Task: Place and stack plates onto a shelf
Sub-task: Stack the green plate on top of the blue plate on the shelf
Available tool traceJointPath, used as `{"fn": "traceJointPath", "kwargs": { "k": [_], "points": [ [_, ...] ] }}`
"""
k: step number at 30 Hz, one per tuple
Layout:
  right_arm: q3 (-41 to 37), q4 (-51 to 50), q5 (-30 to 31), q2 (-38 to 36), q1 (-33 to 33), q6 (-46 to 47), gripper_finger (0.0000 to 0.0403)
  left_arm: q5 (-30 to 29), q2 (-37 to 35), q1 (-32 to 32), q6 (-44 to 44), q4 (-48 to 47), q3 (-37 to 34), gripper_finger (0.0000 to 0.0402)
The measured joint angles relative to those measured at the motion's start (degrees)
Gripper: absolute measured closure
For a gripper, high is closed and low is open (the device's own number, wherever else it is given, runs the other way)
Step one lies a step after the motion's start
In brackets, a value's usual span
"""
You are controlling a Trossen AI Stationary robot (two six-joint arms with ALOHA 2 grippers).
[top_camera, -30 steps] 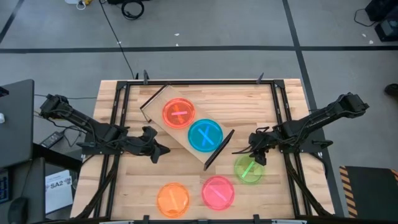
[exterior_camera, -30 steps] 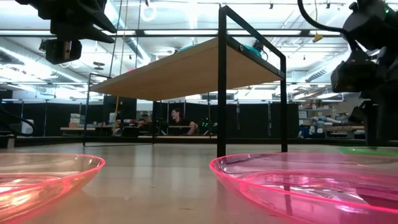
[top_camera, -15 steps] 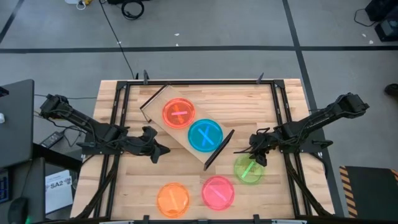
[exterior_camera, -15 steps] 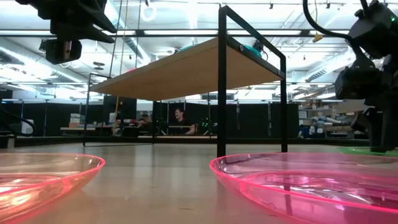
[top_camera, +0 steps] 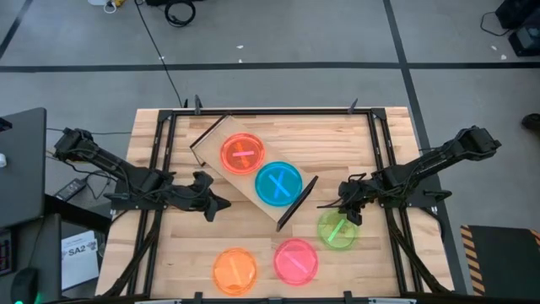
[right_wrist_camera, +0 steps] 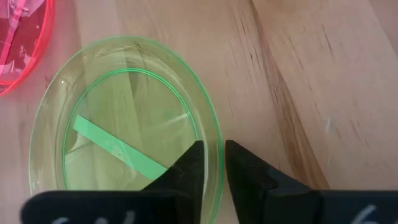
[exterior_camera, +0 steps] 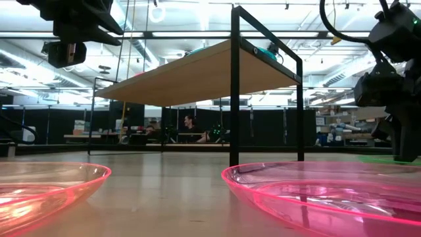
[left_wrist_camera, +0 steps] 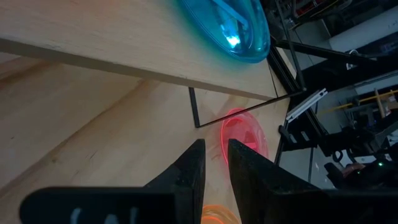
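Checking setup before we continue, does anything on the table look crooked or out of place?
Yes: the shelf sits diagonally across the tabletop, not square to its slats. The plates lie flat; nothing looks spilled or damaged.

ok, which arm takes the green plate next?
Right. Its tool sits at the green plate's rim, fingers nearly closed astride the edge. The left tool waits across the table, beyond the shelf.

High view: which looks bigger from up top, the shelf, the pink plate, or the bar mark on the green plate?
Largest to smallest, as seen from above:
1. The shelf, it holds two plates side by side.
2. The pink plate.
3. The bar mark on the green plate, a thin strip inside it.
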Motion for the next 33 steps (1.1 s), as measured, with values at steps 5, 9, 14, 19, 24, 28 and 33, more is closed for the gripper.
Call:
{"fn": "traceJointPath", "kwargs": {
  "k": [5, 9, 14, 19, 24, 28, 33],
  "points": [
    [0.0, -0.1, 0.0, 0.0, 0.0, -0.1, 0.0363, 0.0, 0.0, 0.0, 0.0, 0.0, 0.0, 0.0326],
    [0.0, -0.2, -0.5, 0.0, 0.0, -0.1, 0.0382, 0.0, 0.0, 0.0, 0.0, 0.0, 0.0, 0.0326],
    [0.0, -0.1, -0.5, 0.0, 0.0, -0.1, 0.0391, 0.0, 0.0, 0.0, 0.1, 0.0, 0.0, 0.0326],
    [0.0, -0.1, -0.5, 0.0, 0.0, -0.1, 0.0391, 0.0, 0.0, 0.0, 0.1, 0.0, 0.0, 0.0326],
    [0.0, -0.2, -2.1, 0.0, 0.0, 0.0, 0.0392, 0.0, 0.0, 0.0, 0.1, 0.0, 0.0, 0.0326],
    [0.0, -0.3, -3.7, 0.0, 0.0, 0.1, 0.0392, 0.0, 0.0, 0.0, 0.1, 0.0, 0.0, 0.0326],
    [0.7, -0.7, -3.6, 0.1, 0.0, 0.0, 0.0392, 0.0, 0.0, 0.0, 0.1, 0.0, 0.0, 0.0326]
  ]
}}
